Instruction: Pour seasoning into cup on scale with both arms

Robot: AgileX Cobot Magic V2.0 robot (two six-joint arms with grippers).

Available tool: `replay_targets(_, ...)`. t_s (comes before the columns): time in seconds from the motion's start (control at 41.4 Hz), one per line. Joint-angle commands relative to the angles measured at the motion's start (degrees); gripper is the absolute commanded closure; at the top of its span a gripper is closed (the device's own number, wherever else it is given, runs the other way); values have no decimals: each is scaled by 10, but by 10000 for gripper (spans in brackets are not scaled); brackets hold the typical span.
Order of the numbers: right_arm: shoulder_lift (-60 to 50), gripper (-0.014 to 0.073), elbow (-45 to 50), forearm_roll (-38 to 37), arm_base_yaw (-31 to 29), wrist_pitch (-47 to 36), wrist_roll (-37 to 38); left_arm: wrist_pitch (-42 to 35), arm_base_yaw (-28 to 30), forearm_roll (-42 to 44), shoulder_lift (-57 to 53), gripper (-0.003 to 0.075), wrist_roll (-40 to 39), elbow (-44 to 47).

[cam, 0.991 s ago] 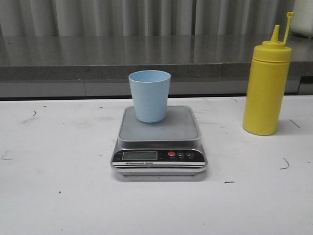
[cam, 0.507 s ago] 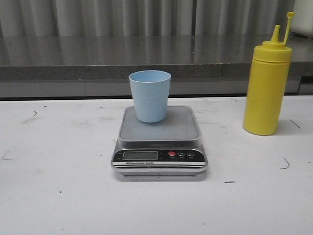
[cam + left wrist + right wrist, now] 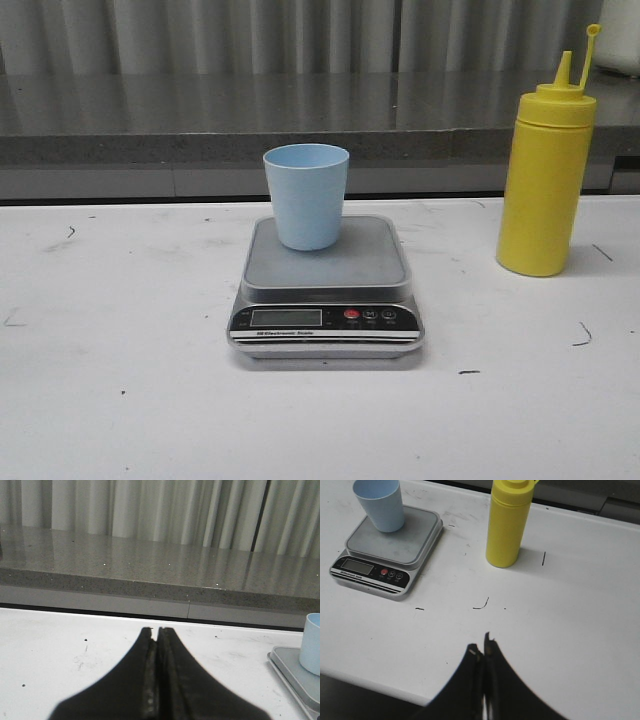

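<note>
Your left tool (image 3: 156, 630) has its fingers pressed together with nothing between them, held well above the white tabletop (image 3: 60, 650). From its wrist camera you see the cup (image 3: 312, 650) and a corner of the scale (image 3: 292, 672) off to one side, well apart from the fingertips, with only bare, lightly scuffed surface in between.

Your right tool (image 3: 481, 647) is likewise closed on nothing, its tips together above the near part of the tabletop. The seasoning (image 3: 507, 522) stands upright ahead of it, with a few small dark marks on the surface between them and nothing blocking the way.

In the front view, neither tool shows. The scale (image 3: 327, 290) sits at the middle of the tabletop (image 3: 120, 400), display panel facing you. The pale blue cup (image 3: 306, 195) stands upright on the rear part of its platform, mouth open. The yellow seasoning (image 3: 545, 175) stands to the right of the scale, clear of it, its small cap hanging off the nozzle. A grey ledge (image 3: 200, 115) runs behind everything.
</note>
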Motion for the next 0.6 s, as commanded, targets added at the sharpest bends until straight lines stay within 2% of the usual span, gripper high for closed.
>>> replay_targets(0.0, 5, 662, -19, -4, 0, -36, -1, -51, 1, -5, -10, 740, 0, 13)
replay_targets(0.435, -2, 662, -13, -19, -2, -40, -2, -51, 1, -5, -10, 740, 0, 13)
replay_targets(0.58, -48, 660, 45, -31, -47, -122, -19, -51, 1, -5, -10, 740, 0, 13)
